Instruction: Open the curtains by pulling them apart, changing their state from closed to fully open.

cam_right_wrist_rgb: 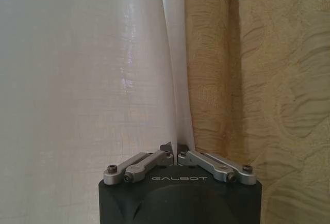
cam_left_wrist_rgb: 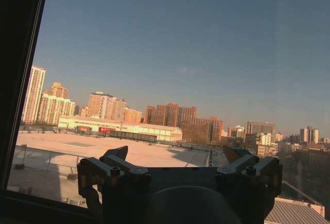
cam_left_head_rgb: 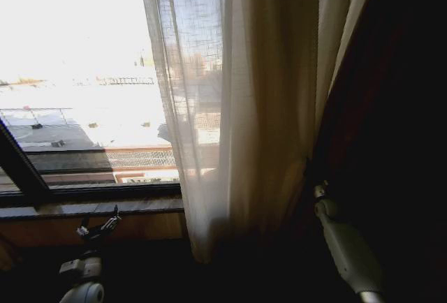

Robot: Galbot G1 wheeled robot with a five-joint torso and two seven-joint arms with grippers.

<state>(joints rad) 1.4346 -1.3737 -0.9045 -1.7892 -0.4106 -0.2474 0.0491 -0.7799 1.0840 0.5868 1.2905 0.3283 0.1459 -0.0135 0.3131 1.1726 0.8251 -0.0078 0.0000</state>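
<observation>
The sheer cream curtain (cam_left_head_rgb: pixel 230 107) hangs bunched in pleats to the right of the bare window glass (cam_left_head_rgb: pixel 77 72). My right gripper (cam_left_head_rgb: pixel 316 186) reaches into the curtain's right edge, beside the dark drape. In the right wrist view the right gripper (cam_right_wrist_rgb: pixel 172 154) is shut on a narrow fold of the sheer curtain (cam_right_wrist_rgb: pixel 77 79). My left gripper (cam_left_head_rgb: pixel 101 227) sits low at the left, just below the window sill. In the left wrist view the left gripper (cam_left_wrist_rgb: pixel 175 157) is open with nothing between its fingers, facing the glass and the city outside.
A heavy drape (cam_left_head_rgb: pixel 391 107) fills the right side; up close the drape (cam_right_wrist_rgb: pixel 268 79) is beige with a woven pattern. A wooden sill (cam_left_head_rgb: pixel 105 207) and a dark window frame (cam_left_head_rgb: pixel 21 170) run along the lower left. The floor area below is in shadow.
</observation>
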